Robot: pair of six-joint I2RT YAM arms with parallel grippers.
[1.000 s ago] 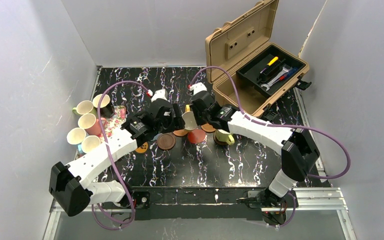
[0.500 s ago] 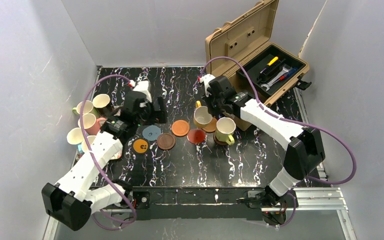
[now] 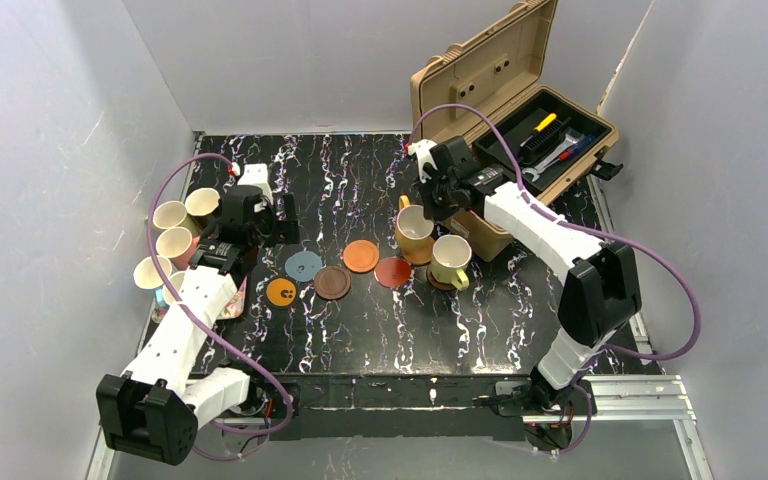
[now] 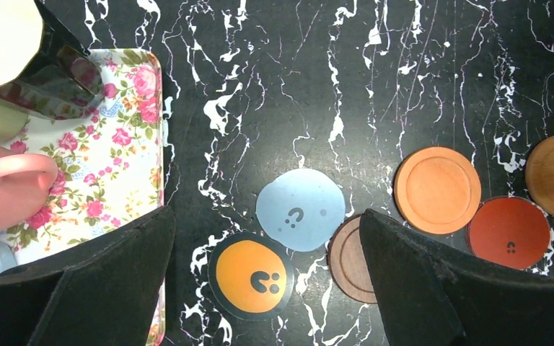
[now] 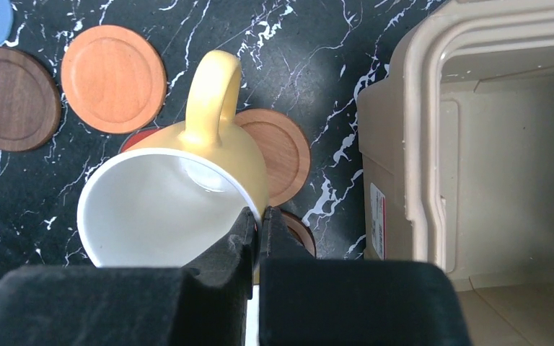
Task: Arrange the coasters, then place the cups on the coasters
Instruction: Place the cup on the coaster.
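Arms have swung apart: left gripper (image 4: pixel 267 222) wide open by tray (image 4: pixel 126 144), right gripper (image 5: pixel 260 216) clamping yellow cup (image 5: pixel 223 148)

Flat and bare in a loose middle row: grey-blue coaster (image 3: pixel 303 264), orange (image 3: pixel 281 292), dark brown (image 3: pixel 332 282), orange-brown (image 3: pixel 361 255), red (image 3: pixel 393 272). Lime cup (image 3: pixel 451 260) upright on a sixth (image 5: pixel 303 234), yellow cup (image 3: pixel 414 230) rim-pinched by right end effector (image 5: pixel 260 216) over a seventh (image 5: pixel 288 155) — five more cups (image 3: pixel 175 243) bunched far left.

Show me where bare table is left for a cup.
Free: the table strip between the coaster row and the near edge, and the far strip behind that row. Crowded: the cups on the floral tray, and the corner by the toolbox, where the right claw grips the yellow cup beside the lime cup.
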